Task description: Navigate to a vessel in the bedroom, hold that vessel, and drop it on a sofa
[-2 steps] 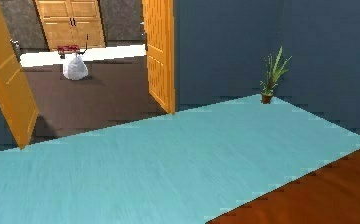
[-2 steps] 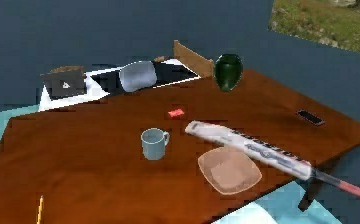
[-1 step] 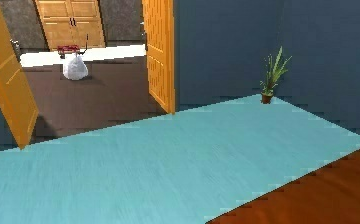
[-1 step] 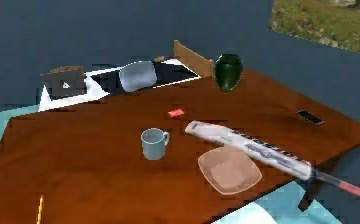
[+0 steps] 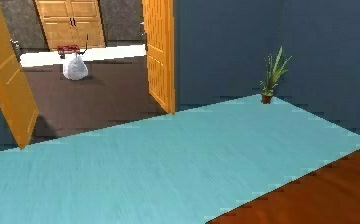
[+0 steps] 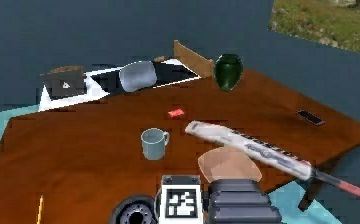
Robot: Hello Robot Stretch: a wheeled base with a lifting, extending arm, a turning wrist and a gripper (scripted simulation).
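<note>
bare tabletop (image 6: 83, 140) lies left of the mug (image 6: 154, 143); a long bat (image 6: 250, 145) bars the right side

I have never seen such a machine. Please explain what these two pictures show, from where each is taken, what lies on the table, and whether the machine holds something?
This wheeled robot has one arm. One picture looks ahead from the robot: a teal carpet, open orange doors, a potted plant and a white bag beyond the doorway. The other looks to the side where the arm reaches; the arm is the dark bar at the bottom edge. A wooden table there bears a grey mug, a dark green vase, a long pale bat and a small red thing. I cannot make out the fingers, so I cannot tell whether they hold anything.
</note>
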